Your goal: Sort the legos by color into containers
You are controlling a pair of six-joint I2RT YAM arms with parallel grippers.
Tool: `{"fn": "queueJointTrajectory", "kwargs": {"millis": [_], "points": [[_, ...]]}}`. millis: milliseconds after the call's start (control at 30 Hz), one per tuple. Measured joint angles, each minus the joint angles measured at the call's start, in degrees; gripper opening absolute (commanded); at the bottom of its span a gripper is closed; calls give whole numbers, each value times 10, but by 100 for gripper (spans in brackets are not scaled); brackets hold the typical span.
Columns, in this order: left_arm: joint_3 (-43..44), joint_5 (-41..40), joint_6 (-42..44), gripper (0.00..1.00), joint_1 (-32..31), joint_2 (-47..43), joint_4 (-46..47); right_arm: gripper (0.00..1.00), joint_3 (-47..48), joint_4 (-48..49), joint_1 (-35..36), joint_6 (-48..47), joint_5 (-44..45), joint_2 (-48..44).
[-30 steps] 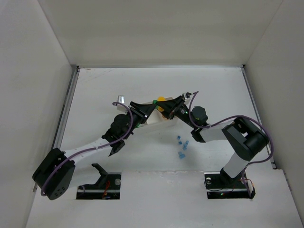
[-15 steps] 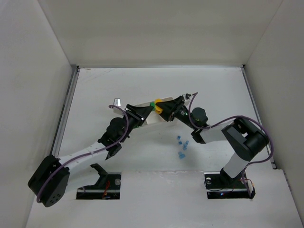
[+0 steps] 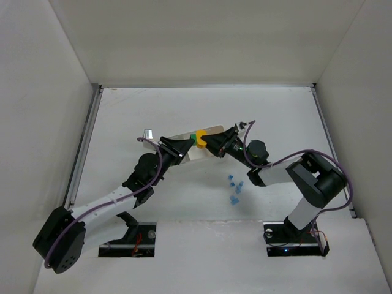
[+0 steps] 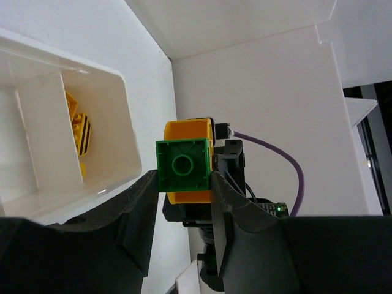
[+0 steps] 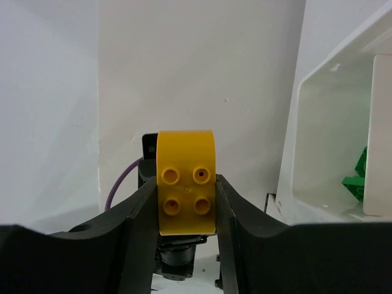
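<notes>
My left gripper [image 3: 191, 137] is shut on a green lego [image 3: 193, 135], which fills the gap between its jaws in the left wrist view [image 4: 182, 165]. My right gripper [image 3: 207, 142] is shut on a yellow-orange lego [image 3: 201, 139], seen stud-side on in the right wrist view [image 5: 185, 182]. The two bricks meet face to face above the white tray [image 3: 212, 130]; I cannot tell if they are joined. One tray compartment holds yellow bricks [image 4: 78, 131], another holds a green brick [image 5: 357, 177]. Several pale blue legos [image 3: 234, 187] lie on the table near the right arm.
The tray [image 4: 116, 116] sits mid-table, partly hidden under both grippers. White walls close in the table on the left, back and right. The left gripper's wrist camera is just left of the tray.
The left gripper with its brick has shifted slightly left and nearer over the tray. The left arm's elbow has swung left and its forearm stretched out.
</notes>
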Motion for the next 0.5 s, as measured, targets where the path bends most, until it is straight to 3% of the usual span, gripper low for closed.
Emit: {"fn": "queueJointTrajectory", "kwargs": {"millis": [200,500], "points": [[-15,24,0,15,21,-33,-16,32,-10,-2,-3,-7,-12,-9],[-34,37,3,14,118,-139,-84,32,-25,-4,-44,-28,-11,-40]]}}
